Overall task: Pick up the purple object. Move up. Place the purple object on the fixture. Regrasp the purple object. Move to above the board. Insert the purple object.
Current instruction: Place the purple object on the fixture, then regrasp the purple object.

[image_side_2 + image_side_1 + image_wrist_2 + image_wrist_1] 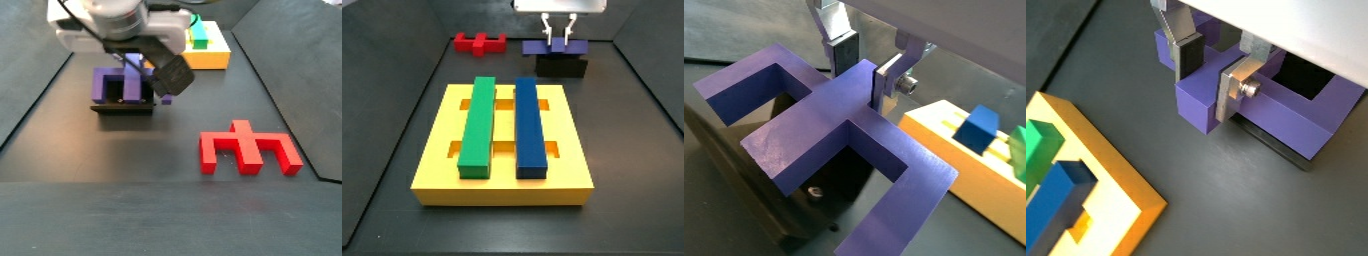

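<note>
Purple object (pixel 831 125) is still held, being lowered onto the fixture (pixel 561 67), so we judge pick and lift done, place not yet. Gripper (pixel 1213 72) is right over it, fingers (pixel 1185 55) straddling the middle prong; in both wrist views the pads are clamped on its faces. We read this as the place step. Left: finish place, regrasp, move above the board (pixel 436 150), insert.

Around: green bar (pixel 476 122) and blue bar (pixel 529 125) lie in the board's slots. Red block (pixel 247 150) lies on the desk (pixel 80 170), well apart from the fixture. Nothing stands between fixture and board; we see no obstruction.
</note>
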Robot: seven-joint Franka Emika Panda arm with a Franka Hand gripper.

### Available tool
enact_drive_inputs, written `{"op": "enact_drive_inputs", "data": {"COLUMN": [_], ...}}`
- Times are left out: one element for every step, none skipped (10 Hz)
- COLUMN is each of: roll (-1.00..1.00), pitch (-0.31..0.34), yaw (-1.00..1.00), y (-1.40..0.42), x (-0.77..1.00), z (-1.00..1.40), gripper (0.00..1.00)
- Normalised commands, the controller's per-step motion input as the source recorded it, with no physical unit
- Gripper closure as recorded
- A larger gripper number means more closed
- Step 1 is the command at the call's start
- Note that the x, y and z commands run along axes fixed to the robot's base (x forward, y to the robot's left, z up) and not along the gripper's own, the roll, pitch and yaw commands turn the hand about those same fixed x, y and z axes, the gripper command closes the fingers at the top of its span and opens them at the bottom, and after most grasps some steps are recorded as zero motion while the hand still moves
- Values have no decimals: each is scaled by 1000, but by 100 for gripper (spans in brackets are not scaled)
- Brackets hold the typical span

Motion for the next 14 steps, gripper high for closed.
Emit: {"op": "enact_drive_inputs", "data": {"roll": [-217,-157,0,0,789,803,769,826,877,894,900,989,1000,1000], "pitch": [-37,-23,0,0,-83,-51,-60,-40,-37,-40,-40,-40,-49,-54], "yaw": [-57,0,0,0,63,51,26,17,0,0,0,0,0,0], "y": [0,11,0,0,-134,-160,-117,-111,-40,-17,-11,-34,-49,-86], "x": [551,103,0,0,0,0,0,0,-9,-11,0,0,0,0], "z": [-234,-163,0,0,211,351,340,280,177,154,149,143,123,89], "gripper": [100,100,100,0,0,0,0,0,0,0,0,0,0,0]}}
